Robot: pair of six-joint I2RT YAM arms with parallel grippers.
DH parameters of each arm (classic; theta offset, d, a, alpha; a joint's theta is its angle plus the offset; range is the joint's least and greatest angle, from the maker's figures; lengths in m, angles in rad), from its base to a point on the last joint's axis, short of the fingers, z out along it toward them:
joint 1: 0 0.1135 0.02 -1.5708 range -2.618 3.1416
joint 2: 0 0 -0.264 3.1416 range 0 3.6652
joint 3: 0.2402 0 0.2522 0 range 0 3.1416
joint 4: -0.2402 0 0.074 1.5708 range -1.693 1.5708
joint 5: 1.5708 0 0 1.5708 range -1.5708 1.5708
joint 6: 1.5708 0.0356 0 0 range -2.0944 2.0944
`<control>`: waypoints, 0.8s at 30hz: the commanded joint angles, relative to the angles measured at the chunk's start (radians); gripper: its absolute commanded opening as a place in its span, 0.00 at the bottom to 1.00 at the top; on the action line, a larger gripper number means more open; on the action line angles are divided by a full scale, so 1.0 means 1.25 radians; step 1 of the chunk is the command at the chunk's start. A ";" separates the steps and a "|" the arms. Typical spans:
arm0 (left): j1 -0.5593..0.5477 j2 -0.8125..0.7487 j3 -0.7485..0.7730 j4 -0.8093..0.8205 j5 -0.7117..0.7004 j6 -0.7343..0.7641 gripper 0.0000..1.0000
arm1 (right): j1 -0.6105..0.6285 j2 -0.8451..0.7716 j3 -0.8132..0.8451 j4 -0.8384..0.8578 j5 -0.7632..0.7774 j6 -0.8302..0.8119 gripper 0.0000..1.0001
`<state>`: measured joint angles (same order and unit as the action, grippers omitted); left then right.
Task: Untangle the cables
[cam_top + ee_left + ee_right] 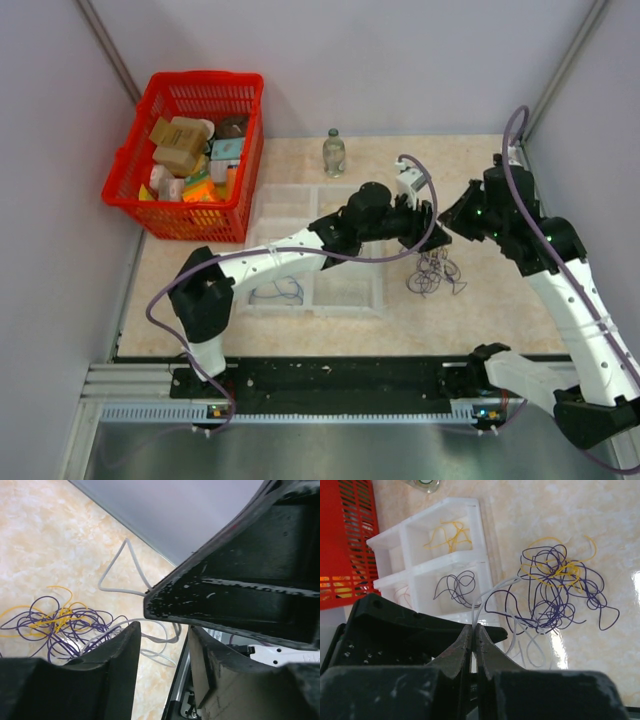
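The cables [555, 587] lie as a loose bunch of purple and yellow loops on the marbled table, right of a white tray; in the top view the cables [435, 275] sit just below both grippers. My right gripper [474, 627] is shut on a white strand [495, 587] that rises out of the bunch. My left gripper [162, 637] faces it with its jaws apart; white strands [120, 562] cross behind the gap, and nothing is pinched. In the left wrist view the purple bunch [60, 625] lies to the left, and the right gripper's black body [235, 595] fills the view above.
A white compartment tray [378, 300] lies left of the bunch and holds separated yellow [449, 536], purple [456, 587] and pink [402, 596] wires. A red basket [128, 170] of packets stands at the back left. A small bottle [333, 152] stands at the back.
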<state>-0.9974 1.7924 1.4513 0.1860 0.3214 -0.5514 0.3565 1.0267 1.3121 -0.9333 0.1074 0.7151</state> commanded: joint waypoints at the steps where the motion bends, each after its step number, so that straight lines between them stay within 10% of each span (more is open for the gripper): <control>1: -0.007 0.003 0.046 0.073 0.008 0.013 0.44 | -0.018 -0.032 0.047 -0.001 -0.022 0.066 0.00; 8: -0.007 0.011 0.060 0.084 -0.018 0.002 0.00 | -0.019 -0.048 0.007 0.016 -0.019 0.020 0.11; 12: -0.006 0.003 0.082 0.033 -0.040 -0.001 0.00 | -0.046 -0.040 -0.021 -0.048 0.134 -0.091 0.63; 17: 0.005 -0.002 0.116 -0.028 -0.089 -0.019 0.00 | -0.214 -0.151 -0.144 0.015 -0.055 -0.035 0.71; 24: 0.039 0.028 0.173 -0.105 -0.104 -0.069 0.00 | -0.281 -0.142 -0.260 -0.001 0.146 -0.025 0.79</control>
<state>-0.9730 1.8114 1.6119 0.0727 0.2165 -0.5957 0.0380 0.8169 1.0527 -0.9379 0.1688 0.6777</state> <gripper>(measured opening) 0.019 0.774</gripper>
